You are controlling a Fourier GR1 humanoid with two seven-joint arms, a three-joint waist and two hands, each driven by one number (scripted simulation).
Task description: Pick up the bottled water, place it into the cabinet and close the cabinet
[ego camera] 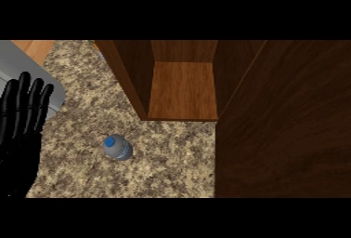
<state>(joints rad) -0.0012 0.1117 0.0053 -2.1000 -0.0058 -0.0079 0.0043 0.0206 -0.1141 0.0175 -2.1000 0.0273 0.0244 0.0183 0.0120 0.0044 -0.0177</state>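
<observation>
Dim, even light; cabinet (184,88) interior shadowed, its depth perhaps unreadable.

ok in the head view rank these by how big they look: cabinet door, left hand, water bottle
1. cabinet door, open, filling the view's right side
2. left hand, resting open at the left edge; nearer the camera, so it may look bigger than it is
3. water bottle, upright on the counter

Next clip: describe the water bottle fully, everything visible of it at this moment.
The bottled water stands upright on the speckled granite-look counter, seen from almost straight above. It shows a round blue cap and a pale, translucent grey-blue body flaring below it. No label can be made out. It sits in front of the open wooden cabinet, a little left of its opening. Nothing touches it but the counter; the left hand is apart, at the view's left edge.
</observation>
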